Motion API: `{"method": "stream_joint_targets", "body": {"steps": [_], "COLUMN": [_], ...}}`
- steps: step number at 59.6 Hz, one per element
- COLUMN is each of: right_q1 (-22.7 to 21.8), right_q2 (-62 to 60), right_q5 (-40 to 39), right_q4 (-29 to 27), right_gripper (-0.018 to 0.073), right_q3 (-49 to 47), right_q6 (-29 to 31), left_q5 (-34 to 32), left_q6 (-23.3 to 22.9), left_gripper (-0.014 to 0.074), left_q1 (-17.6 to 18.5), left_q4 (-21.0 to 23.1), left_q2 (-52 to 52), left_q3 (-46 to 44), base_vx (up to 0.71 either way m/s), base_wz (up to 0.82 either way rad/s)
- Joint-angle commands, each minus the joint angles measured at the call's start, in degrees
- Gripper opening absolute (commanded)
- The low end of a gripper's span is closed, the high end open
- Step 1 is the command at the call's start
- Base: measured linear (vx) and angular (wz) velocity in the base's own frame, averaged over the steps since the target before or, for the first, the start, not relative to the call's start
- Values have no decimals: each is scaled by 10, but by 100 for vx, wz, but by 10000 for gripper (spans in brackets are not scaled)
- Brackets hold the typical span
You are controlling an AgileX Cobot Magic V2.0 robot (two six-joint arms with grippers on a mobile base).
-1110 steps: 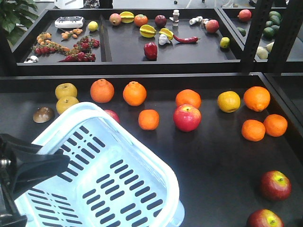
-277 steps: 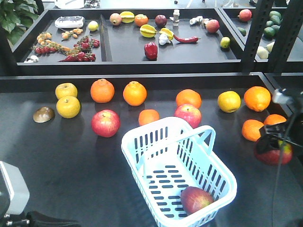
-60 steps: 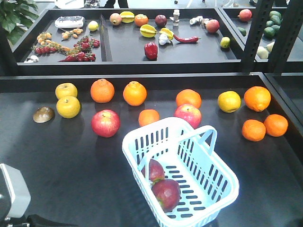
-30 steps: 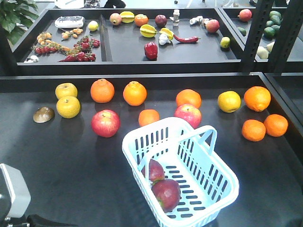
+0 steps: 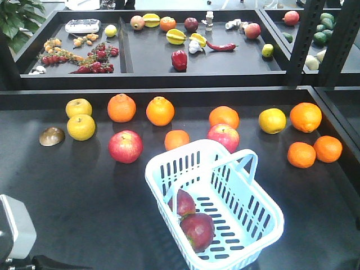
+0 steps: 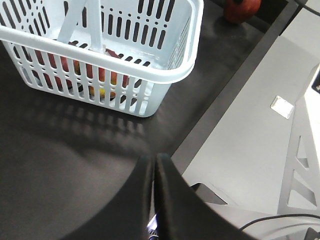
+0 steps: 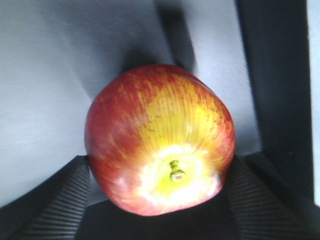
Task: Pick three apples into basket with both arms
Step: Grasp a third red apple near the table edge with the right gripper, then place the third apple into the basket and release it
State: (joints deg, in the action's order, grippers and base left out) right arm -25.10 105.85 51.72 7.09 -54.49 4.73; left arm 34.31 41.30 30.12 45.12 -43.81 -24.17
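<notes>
The pale blue-white basket [image 5: 256,194] stands on the black table at front centre, with two dark red apples [image 5: 196,229] lying in its near left corner. In the left wrist view the basket [image 6: 165,75] is ahead of my left gripper [image 6: 153,161], which is shut and empty above the table's edge; the apples [image 6: 107,80] show through the slots. In the right wrist view my right gripper [image 7: 160,197] is shut on a third dark red apple [image 7: 160,140] with a yellow stem patch, which touches both ribbed pads [image 7: 72,192]. Neither gripper shows in the front view.
Two lighter red apples [image 5: 125,146], several oranges [image 5: 160,111] and yellow fruits [image 5: 80,127] lie behind and beside the basket. A grey-white arm housing [image 5: 14,230] sits at front left. Shelves of mixed produce [image 5: 179,59] stand behind. A red fruit [image 6: 241,7] shows past the basket.
Since 4.6 s ago a second apple has come to lie in the basket, and my right gripper has left the front view. Over the last second nothing has visibly moved.
</notes>
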Motion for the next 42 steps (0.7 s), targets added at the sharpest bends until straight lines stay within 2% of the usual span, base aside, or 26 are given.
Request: {"method": "stream_joint_targets", "body": {"steps": [1, 9, 16, 21, 29, 42], "right_q1": [-2, 5, 19, 37, 86, 201], "right_q2": [-59, -121, -181, -222, -287, -376], "right_q5": [4, 6, 23, 42, 75, 78], "right_q4": [-38, -117, -187, -223, -250, -294], "right_gripper": [230, 73, -5, -11, -4, -4], "right_q3": [-13, -13, -13, -13, -13, -12], "right_q6": [43, 121, 176, 196, 209, 197], "left_q5": [-23, -23, -23, -23, -23, -23], "left_q6": [-3, -3, -3, -3, -3, -3], "left_gripper": [-6, -6, -6, -6, -6, -6], "left_q1": [2, 2, 2, 2, 2, 2], "left_q4": [21, 21, 21, 21, 21, 21], "left_q2": [2, 2, 2, 2, 2, 2], "left_q3": [-13, -13, -13, -13, -13, -13], "base_vx": [0, 0, 0, 0, 0, 0], "base_wz": [0, 0, 0, 0, 0, 0]}}
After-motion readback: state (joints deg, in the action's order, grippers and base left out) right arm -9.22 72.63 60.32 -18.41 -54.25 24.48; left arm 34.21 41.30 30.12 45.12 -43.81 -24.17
